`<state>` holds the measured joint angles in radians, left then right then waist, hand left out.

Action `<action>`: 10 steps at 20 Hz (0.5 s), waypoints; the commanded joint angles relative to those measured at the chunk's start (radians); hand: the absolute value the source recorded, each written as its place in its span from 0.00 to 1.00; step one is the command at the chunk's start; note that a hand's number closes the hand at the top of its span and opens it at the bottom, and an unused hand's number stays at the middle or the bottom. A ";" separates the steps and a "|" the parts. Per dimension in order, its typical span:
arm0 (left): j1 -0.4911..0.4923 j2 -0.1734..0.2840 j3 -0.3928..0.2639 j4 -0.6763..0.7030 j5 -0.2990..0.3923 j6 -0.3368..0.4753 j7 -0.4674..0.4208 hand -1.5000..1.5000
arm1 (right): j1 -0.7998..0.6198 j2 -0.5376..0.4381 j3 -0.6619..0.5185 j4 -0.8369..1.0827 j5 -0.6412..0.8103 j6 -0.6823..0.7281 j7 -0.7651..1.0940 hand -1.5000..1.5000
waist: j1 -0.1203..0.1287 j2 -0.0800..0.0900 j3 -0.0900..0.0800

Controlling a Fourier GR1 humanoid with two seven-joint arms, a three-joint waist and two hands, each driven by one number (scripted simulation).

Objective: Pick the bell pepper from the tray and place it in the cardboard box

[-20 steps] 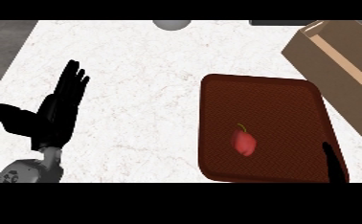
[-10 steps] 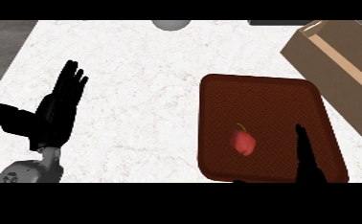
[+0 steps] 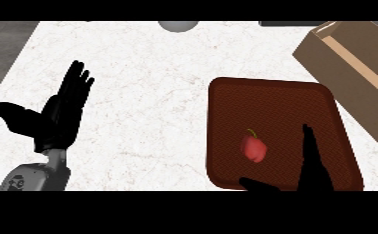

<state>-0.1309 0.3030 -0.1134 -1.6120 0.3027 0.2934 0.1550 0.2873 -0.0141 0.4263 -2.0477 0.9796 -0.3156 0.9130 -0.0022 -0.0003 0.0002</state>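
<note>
A small red bell pepper with a green stem lies on the dark brown tray, toward its near half. My right hand rises from the lower edge over the tray's near right part, fingers straight, just right of the pepper and apart from it. A thumb tip shows near the tray's front rim. The cardboard box stands at the upper right, partly cut off by the edge. My left hand rests open at the left, fingers up, holding nothing.
The white speckled counter spreads between my left hand and the tray. A grey round object sits at the far edge, top centre. A dark strip lies at the far right edge.
My right hand has come up from the lower right corner and moved left and forward over the tray, nearer the pepper. The left hand, pepper and tray have not moved.
</note>
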 commanded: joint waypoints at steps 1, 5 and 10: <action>0.023 -0.050 0.012 0.016 -0.032 -0.029 -0.035 0.50 | -0.014 0.013 0.000 0.044 -0.012 -0.028 -0.002 0.00 | 0.000 0.000 0.000; 0.036 -0.019 0.065 -0.012 -0.014 -0.088 -0.001 0.50 | 0.017 -0.004 -0.027 0.111 -0.045 -0.086 -0.076 0.00 | 0.000 0.000 0.000; -0.067 -0.076 0.048 0.055 -0.078 -0.034 0.021 0.50 | -0.090 0.014 0.005 0.142 0.041 -0.036 0.066 0.00 | -0.002 0.001 0.000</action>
<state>-0.1097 0.2619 -0.0694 -1.6414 0.2581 0.2506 0.1726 0.2474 -0.0088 0.4067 -1.9258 0.9827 -0.3608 0.9028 -0.0011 -0.0004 0.0002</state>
